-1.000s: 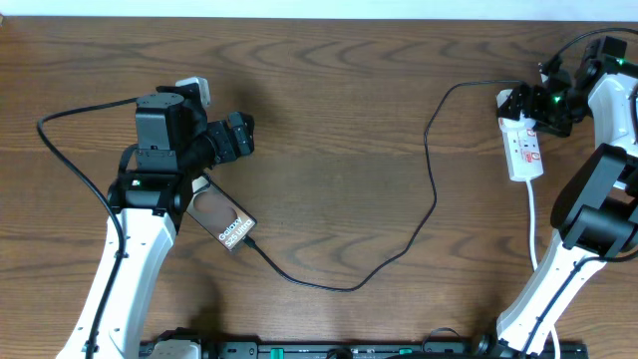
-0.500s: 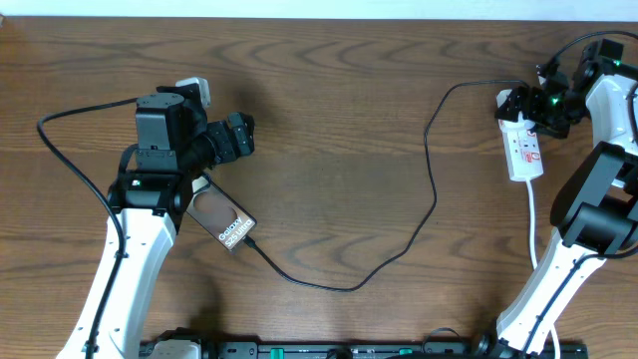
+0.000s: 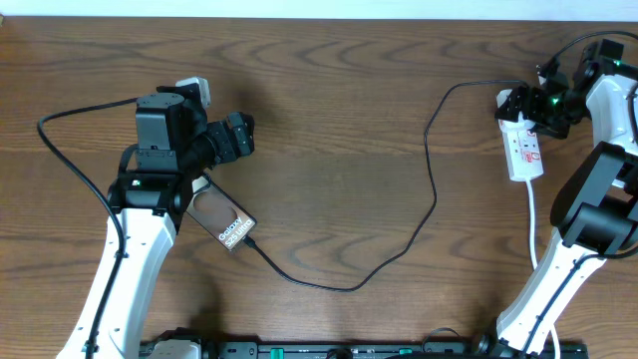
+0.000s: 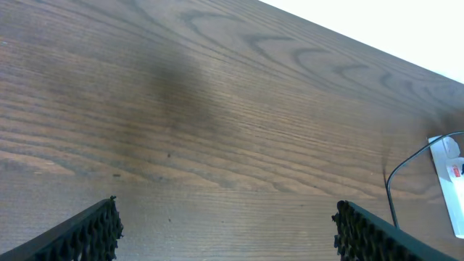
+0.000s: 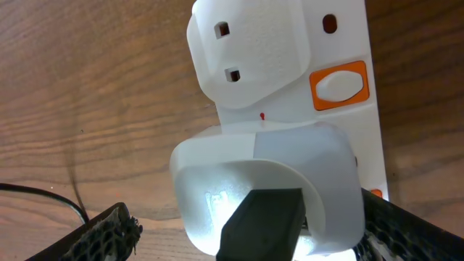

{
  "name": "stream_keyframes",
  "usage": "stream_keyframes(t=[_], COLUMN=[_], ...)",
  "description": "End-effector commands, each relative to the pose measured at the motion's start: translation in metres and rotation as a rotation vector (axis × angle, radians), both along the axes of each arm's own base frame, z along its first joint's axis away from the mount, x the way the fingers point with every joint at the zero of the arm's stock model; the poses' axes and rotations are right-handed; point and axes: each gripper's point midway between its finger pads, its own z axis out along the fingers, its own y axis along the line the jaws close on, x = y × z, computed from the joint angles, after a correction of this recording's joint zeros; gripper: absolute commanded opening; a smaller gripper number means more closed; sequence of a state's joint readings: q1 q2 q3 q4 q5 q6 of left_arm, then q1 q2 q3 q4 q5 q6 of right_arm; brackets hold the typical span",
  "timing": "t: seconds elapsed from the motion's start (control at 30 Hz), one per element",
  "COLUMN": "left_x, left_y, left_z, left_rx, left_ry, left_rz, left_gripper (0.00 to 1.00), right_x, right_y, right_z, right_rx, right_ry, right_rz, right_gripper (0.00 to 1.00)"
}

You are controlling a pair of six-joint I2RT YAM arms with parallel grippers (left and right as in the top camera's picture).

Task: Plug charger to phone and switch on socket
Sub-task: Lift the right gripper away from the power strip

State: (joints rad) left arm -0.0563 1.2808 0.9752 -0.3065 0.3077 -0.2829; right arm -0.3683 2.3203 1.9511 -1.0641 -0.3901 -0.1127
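Observation:
The phone, dark with white "Galaxy" text, lies on the table just under my left arm. The charger's thin black cable runs from the phone's lower end, where its tip sits, across to a white adapter with a black plug on the socket. The socket is a white strip with an orange switch. My right gripper is open, its fingers either side of the adapter. My left gripper is open and empty above bare table.
The socket's white cord trails toward the front beside my right arm. A thicker black arm cable loops at the far left. The table's far edge shows in the left wrist view, with the socket at right.
My right gripper has shifted very slightly at the socket's far end. The left arm, phone and cable have not moved.

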Motion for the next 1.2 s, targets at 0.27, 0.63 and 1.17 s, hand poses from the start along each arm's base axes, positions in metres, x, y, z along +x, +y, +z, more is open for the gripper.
stream_keyframes(t=[0.27,0.63,1.17], left_x=[0.002,0.002,0.002], left_y=[0.001,0.001,0.001], left_z=[0.007,0.006,0.006], left_rx=[0.023,0.023,0.023], left_ry=[-0.02,-0.018,-0.018], left_rz=[-0.004,-0.004,-0.004], left_gripper=[0.92,0.92,0.92], right_x=[-0.009,-0.011,-0.017], right_y=[0.027,0.041,0.037], right_z=[-0.015,-0.027,-0.029], right_rx=[0.117,0.124,0.093], right_ry=[0.057,0.069,0.108], right_rz=[0.015,0.032,-0.029], right_gripper=[0.89,0.89,0.83])
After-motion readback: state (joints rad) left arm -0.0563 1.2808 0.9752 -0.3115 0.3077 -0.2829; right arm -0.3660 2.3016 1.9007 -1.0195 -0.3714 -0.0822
